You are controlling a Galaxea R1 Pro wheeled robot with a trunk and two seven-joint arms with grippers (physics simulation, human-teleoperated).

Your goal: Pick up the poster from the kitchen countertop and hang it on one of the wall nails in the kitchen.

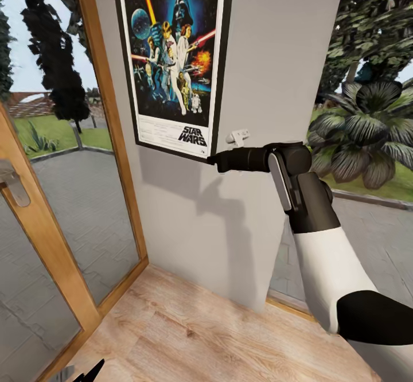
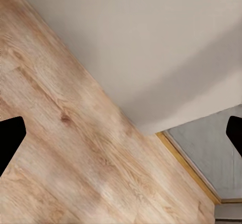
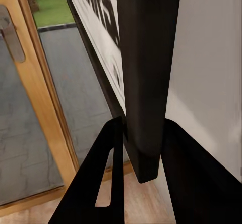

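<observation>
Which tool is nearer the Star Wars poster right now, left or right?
Right. The right tool grips the Star Wars poster at its lower corner; the left tool hangs low over the wood floor.

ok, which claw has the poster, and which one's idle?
The right claw: its fingers clamp the poster at its lower right corner, just off the grey wall panel. The left claw is open, with just wood floor between its fingers.

The poster (image 1: 172, 61) is held just off the wall panel (image 1: 275, 84), toward the panel's 10 o'clock. The right claw (image 1: 213, 160) meets the poster's corner at 5 o'clock. A glass door (image 1: 57, 170) stands at the panel's 9 o'clock, plants (image 1: 367, 124) at its 3 o'clock, the floor (image 1: 201, 330) below.
</observation>
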